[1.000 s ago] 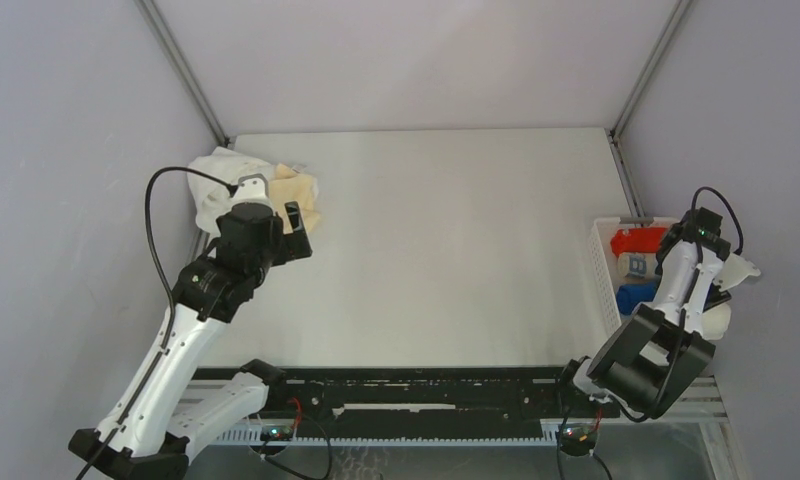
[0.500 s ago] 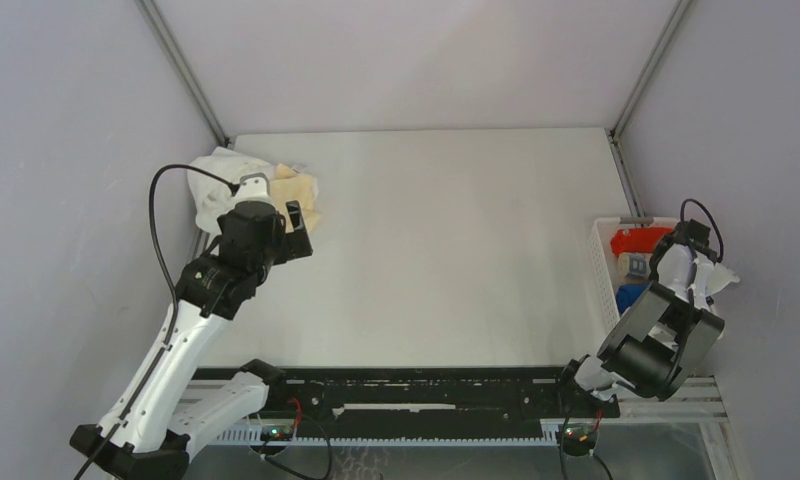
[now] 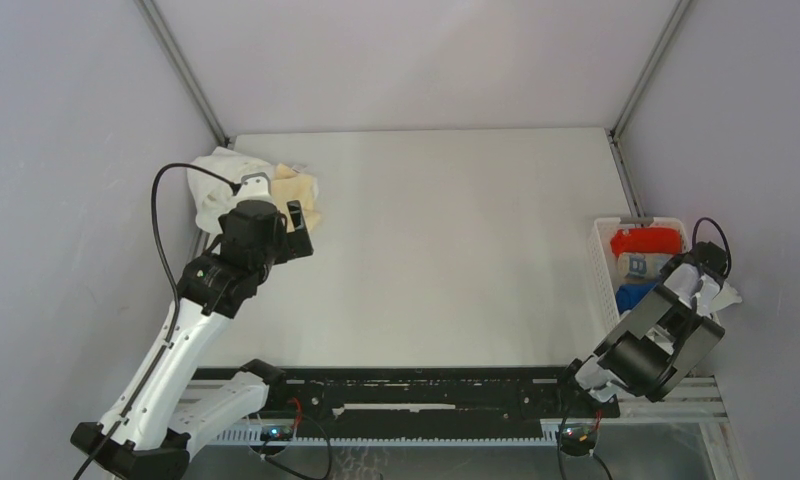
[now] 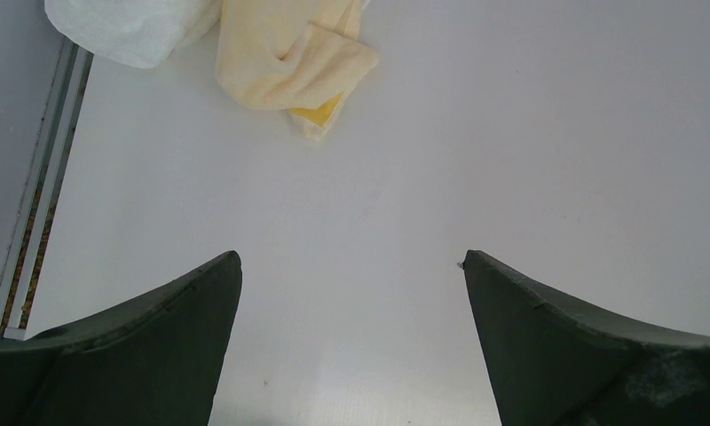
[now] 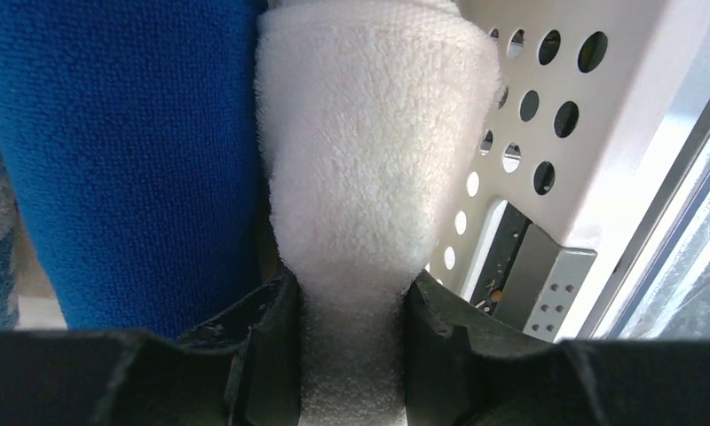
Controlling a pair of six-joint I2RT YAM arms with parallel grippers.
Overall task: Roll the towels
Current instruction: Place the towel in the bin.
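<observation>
Top view, left fingers: my left gripper (image 3: 301,230) is spread wide over the table (image 3: 456,250) and holds nothing.
Top view, loose towels: the cream towel (image 3: 301,190) lies just beyond my left fingertips. The crumpled white towel (image 3: 216,180) touches its far-left side.
Top view, right fingers: my right gripper (image 3: 716,300) is at the near end of the basket (image 3: 598,262).
Top view, basket row: the red towel (image 3: 644,241) is farthest from my right fingers, the patterned towel (image 3: 638,264) is in the middle, and the blue towel (image 3: 631,297) is nearest.
Left wrist view: bare table shows between my two spread fingers. The cream towel is ahead and slightly left, apart from both tips.
Right wrist view: my fingers are narrowed onto the pinched white towel (image 5: 369,151), which fills the gap and juts past the tips. The blue towel presses against its left side and the basket's holed wall is on its right.
</observation>
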